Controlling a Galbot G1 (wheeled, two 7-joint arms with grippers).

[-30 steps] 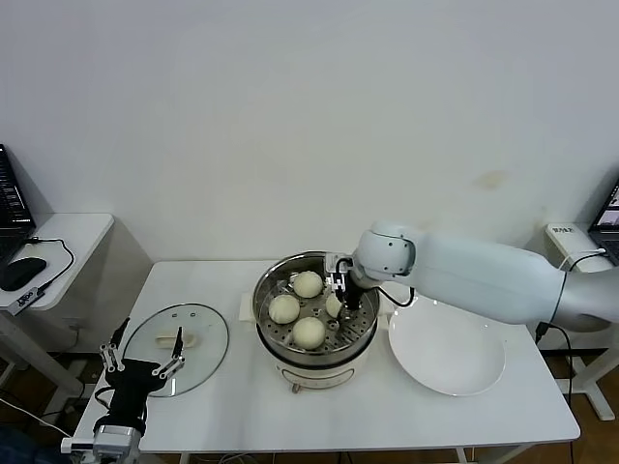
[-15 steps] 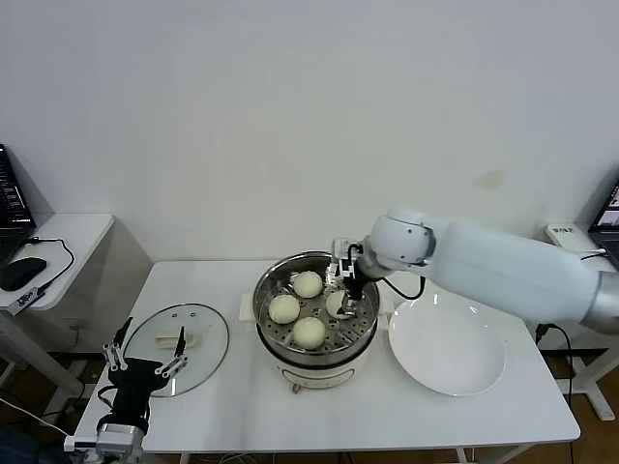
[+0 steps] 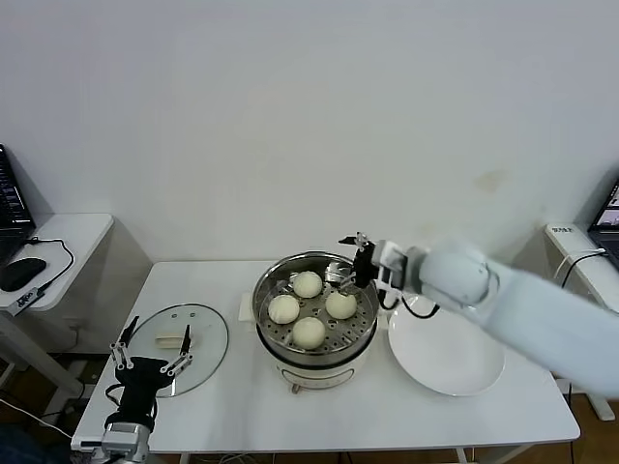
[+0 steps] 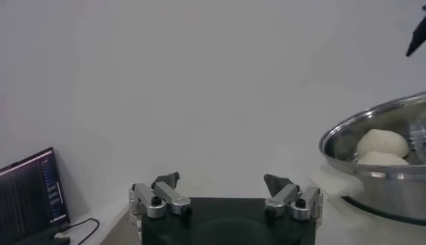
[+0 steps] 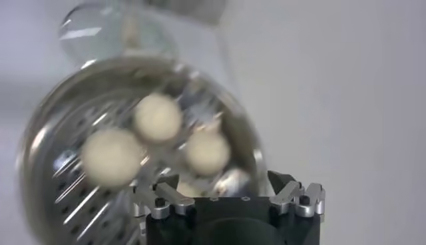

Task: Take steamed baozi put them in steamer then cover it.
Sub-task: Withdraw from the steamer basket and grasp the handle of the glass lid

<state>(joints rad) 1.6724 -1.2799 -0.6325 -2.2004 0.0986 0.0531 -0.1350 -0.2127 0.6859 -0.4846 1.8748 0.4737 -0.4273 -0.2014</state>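
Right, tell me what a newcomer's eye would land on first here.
First, the round shiny stainless-steel steamer at the middle of the white table, with four cream-white round baozi on its perforated tray. Just above its rim on the robot's right hangs the open, empty right gripper. The round clear glass cover lies flat at the robot's left, the open left gripper near it.

The room is bright and evenly lit, shadows are soft, and the right arm and steamer look blurry.
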